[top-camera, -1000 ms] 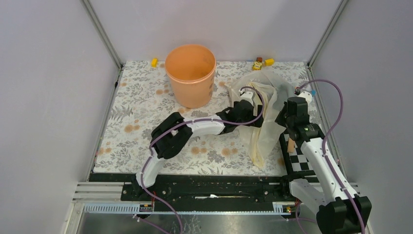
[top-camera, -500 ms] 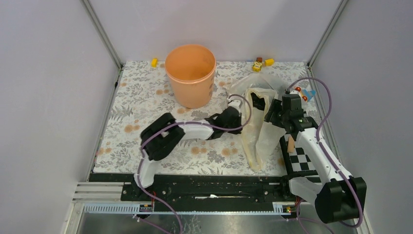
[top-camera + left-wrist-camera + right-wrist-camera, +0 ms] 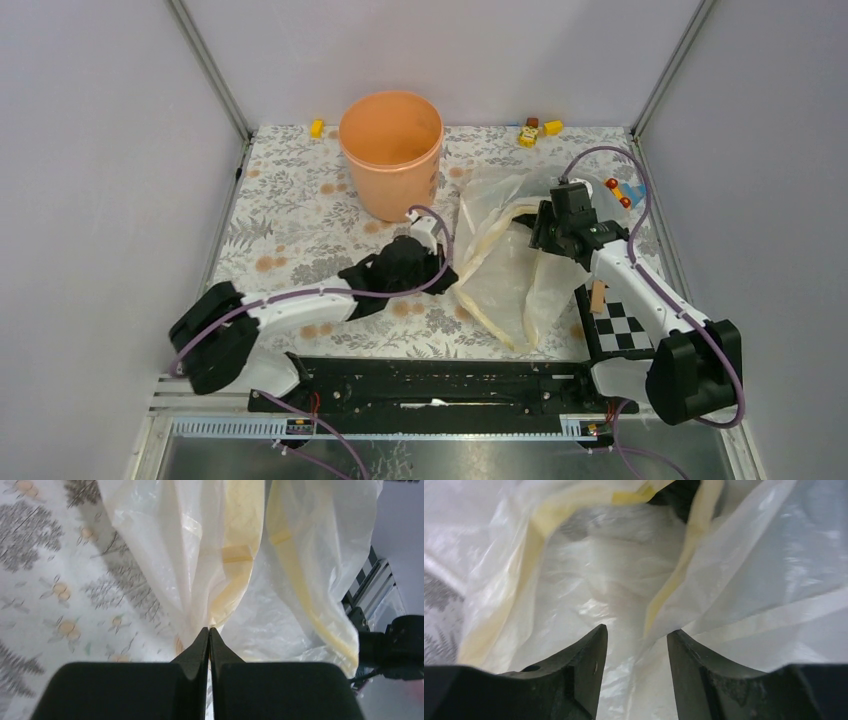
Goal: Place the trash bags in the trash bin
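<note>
Floral-print bench [image 3: 290, 230] from above: the translucent trash bag [image 3: 510, 270], centre right, is stretched wider than half a second ago. The left end effector [image 3: 209, 630], pinching its edge, has drawn it toward lower left. The right end effector [image 3: 636, 632] is spread over the film. The trash bin [image 3: 391, 150] stands upper centre, near the bag's edge; a checkered board [image 3: 620, 325] lies just right.

Enclosure: plain pale grey-lilac panels form the back wall [image 3: 430, 50], left wall [image 3: 100, 200] and right wall [image 3: 760, 150]. Slanted aluminium posts [image 3: 210, 70] stand at the two back corners. The bench [image 3: 290, 200] is covered by a white sheet printed with grey foliage and orange flowers. Near edge: black mounting plate [image 3: 440, 380] on a silver slotted rail [image 3: 200, 395]. A black-and-white checkerboard [image 3: 625, 330] lies at near right. Light is even and diffuse, and shadows are soft.
</note>
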